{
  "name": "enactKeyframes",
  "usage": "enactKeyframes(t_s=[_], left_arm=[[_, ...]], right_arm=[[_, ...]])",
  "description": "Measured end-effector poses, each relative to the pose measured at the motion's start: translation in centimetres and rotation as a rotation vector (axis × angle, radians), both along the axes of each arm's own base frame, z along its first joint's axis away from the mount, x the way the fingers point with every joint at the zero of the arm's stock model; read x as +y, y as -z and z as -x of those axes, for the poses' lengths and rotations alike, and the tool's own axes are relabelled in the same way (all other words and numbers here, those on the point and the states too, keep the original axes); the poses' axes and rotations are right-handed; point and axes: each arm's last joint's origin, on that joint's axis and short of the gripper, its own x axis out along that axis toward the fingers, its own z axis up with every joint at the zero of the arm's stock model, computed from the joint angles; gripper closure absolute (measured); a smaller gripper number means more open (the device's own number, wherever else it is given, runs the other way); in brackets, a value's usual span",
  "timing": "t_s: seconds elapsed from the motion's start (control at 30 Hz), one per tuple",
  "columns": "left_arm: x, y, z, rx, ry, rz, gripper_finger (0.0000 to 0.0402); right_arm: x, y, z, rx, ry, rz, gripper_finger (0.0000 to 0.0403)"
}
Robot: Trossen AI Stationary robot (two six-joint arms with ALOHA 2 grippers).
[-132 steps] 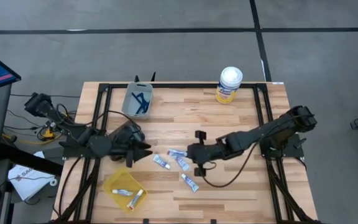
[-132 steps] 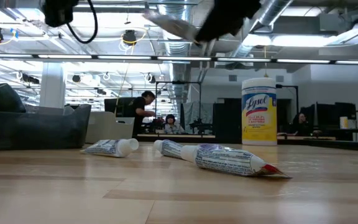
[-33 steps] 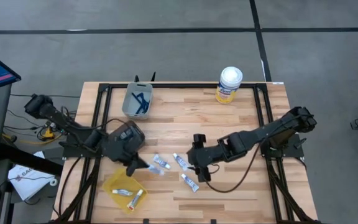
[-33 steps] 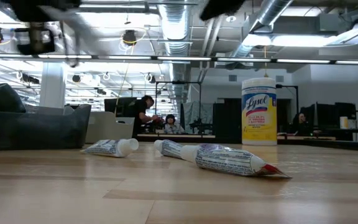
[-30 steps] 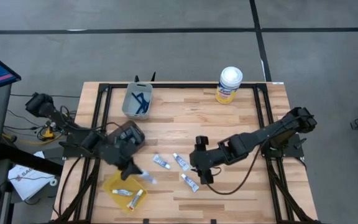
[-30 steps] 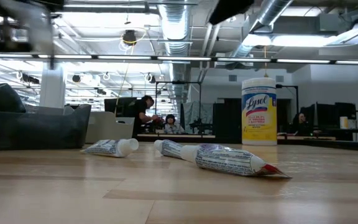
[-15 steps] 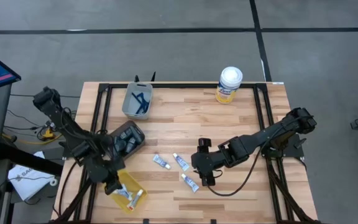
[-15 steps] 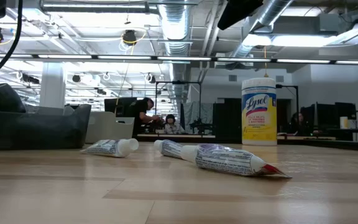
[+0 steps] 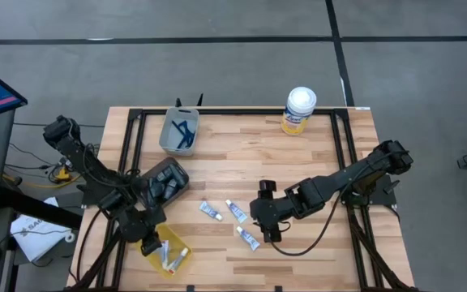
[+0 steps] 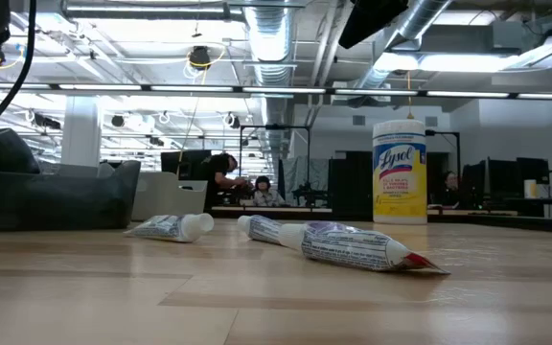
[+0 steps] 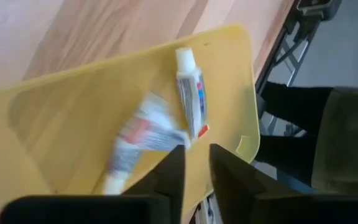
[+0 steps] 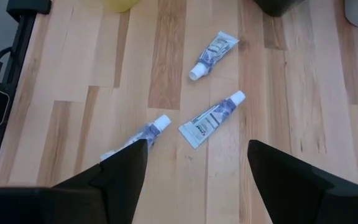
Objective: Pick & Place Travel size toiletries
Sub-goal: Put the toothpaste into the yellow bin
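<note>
Left wrist view looks down past the left gripper (image 11: 194, 163), whose jaws stand a narrow slit apart with nothing between them. Just beyond their tips a blurred tube (image 11: 135, 140) lies in or is dropping into the yellow tray (image 11: 229, 56), beside a second tube (image 11: 190, 99) that rests flat with its cap pointing away from the jaws. The slight parting suits a release made right over the tray, so the tube lands inside its walls rather than on the desk (image 9: 242, 142).

In the high view the left gripper (image 9: 150, 243) hangs over the tray at the near left corner of the desk. Farther on, the right gripper (image 12: 194, 163) hovers with its jaws spread wide and empty, poised above three loose toothpaste tubes: one (image 12: 211, 121) directly ahead of the jaws, one (image 12: 143, 134) close by one finger, and one (image 12: 214, 49) farther out. Wide jaws here probably prepare for straddling a tube lying flat.

Beyond both arms, a grey bin (image 9: 178, 130) holds dark-blue razors, a dark tray (image 9: 169, 180) sits between bin and yellow tray, and a wipes canister (image 9: 300, 110) stands at the far edge.
</note>
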Motion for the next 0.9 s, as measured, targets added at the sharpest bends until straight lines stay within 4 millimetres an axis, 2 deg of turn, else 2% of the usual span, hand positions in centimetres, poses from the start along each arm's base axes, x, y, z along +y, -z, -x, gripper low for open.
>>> enactKeyframes(t_s=[0.23, 0.33, 0.43, 0.53, 0.63, 0.77, 0.9], left_arm=[[-0.4, -0.7, 0.0, -0.006, 0.067, 0.106, 0.0243], [-0.4, -2.5, -0.7, -0.153, 0.054, 0.221, 0.0218], [0.4, -4.7, -1.3, -0.387, 0.005, 0.252, 0.0212], [2.1, -6.3, -1.9, -0.621, -0.142, 0.119, 0.0213], [4.3, -7.0, -2.6, -0.775, -0.284, -0.159, 0.0217], [6.9, -6.6, -4.4, -0.788, -0.338, -0.444, 0.0211], [9.2, -4.8, -6.9, -0.677, -0.315, -0.524, 0.0187]], right_arm=[[-0.1, 0.2, 0.3, 0.035, 0.036, -0.009, 0.0133], [-0.2, 0.3, 0.4, 0.050, 0.037, -0.001, 0.0133], [-0.2, 0.3, 0.4, 0.050, 0.037, -0.002, 0.0133], [-0.2, 0.3, 0.4, 0.050, 0.037, -0.001, 0.0133], [-0.2, 0.3, 0.4, 0.050, 0.037, -0.001, 0.0133], [-0.2, 0.3, 0.5, 0.054, 0.037, 0.000, 0.0133], [-0.3, 0.4, 0.6, 0.074, 0.047, 0.004, 0.0133]])
